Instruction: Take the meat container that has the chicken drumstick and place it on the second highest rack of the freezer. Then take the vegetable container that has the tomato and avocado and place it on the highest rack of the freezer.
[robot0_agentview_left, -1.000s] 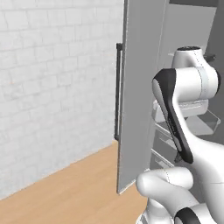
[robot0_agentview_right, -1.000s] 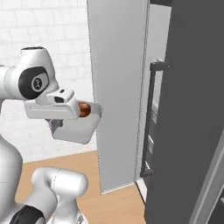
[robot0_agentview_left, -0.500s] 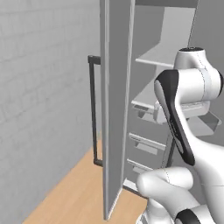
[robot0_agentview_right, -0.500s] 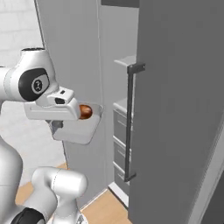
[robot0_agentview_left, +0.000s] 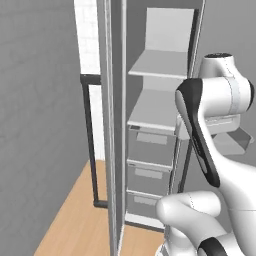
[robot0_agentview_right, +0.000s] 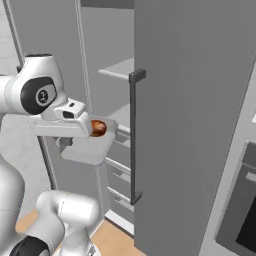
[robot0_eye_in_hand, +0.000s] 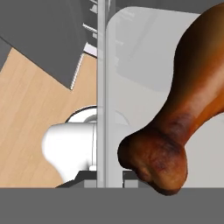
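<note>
Right now the gripper (robot0_eye_in_hand: 104, 179) is clenched on the rim wall of the meat container (robot0_agentview_right: 92, 149), a pale translucent tray held out in front of the open freezer (robot0_agentview_left: 165, 75). In the hand view that thin wall runs straight up the middle from between the two finger tips, one tip on each side of it. The chicken drumstick (robot0_eye_in_hand: 183, 113) lies inside the tray, just to the right of the clamped wall, its knobby end close by the finger tips and its thicker end reaching away toward the tray's far corner. From the right base view the drumstick (robot0_agentview_right: 98, 128) shows as a glossy brown lump right beside the hand, with the tray floor spreading out below and beyond it toward the freezer. The left base view looks into the cabinet: two flat light-grey shelves, the highest rack (robot0_agentview_left: 161, 66) above the second one (robot0_agentview_left: 156, 111), with drawers (robot0_agentview_left: 151, 146) stacked beneath. The tray is outside the freezer, near shelf height, not resting on any rack.
</note>
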